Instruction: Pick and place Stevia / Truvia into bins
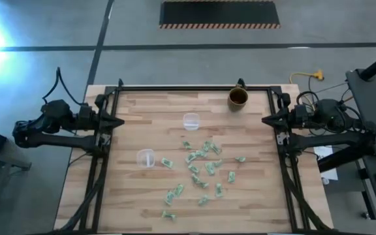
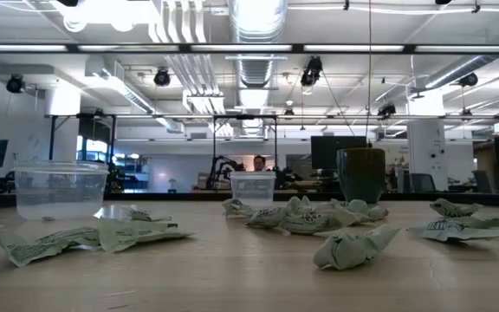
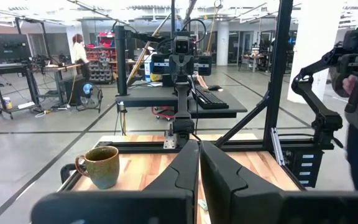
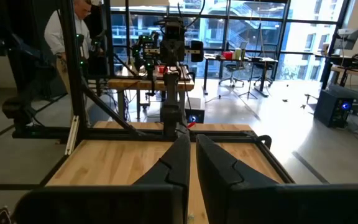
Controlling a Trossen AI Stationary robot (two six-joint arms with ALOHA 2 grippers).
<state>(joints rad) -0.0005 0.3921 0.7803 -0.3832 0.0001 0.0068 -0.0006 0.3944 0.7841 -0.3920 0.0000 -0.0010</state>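
Several pale green Stevia sachets (image 1: pixel 201 166) lie scattered flat on the wooden table's middle and near part; in the low view they show as crumpled packets (image 2: pixel 349 245). Two clear cups serve as bins: one (image 1: pixel 191 121) toward the far middle, one (image 1: pixel 145 158) left of the sachets, both standing on their bases (image 2: pixel 61 189) (image 2: pixel 252 187). My left gripper (image 1: pixel 119 122) hovers shut at the table's left edge, high above the wood (image 3: pixel 199 152). My right gripper (image 1: pixel 266 120) hovers shut at the right edge (image 4: pixel 191 146). Neither is near a sachet.
A brown mug (image 1: pixel 238 98) with a handle stands at the far edge, right of centre (image 3: pixel 100 166). A black frame (image 1: pixel 194 89) runs round the table. People move in the room beyond. Bare wood lies between both grippers and the sachets.
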